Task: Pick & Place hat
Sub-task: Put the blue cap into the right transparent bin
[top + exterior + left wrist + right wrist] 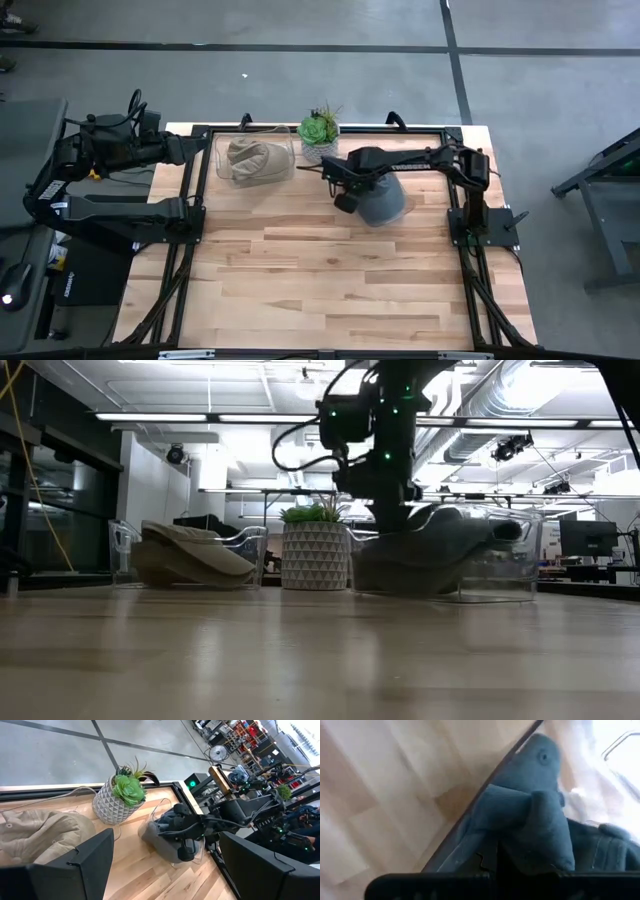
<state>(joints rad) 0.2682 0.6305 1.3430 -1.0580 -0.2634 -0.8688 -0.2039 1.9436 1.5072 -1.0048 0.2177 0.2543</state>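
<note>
My right gripper (pixel 495 865) is pinched shut on a bunched fold of the soft, floppy grey hat (pixel 382 200) right under it in the clear bin (pixel 500 575) (light, I think, so the fold should hold).

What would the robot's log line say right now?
right gripper: shut on grey hat | left gripper: open, waiting | tan hat: in bin
</note>
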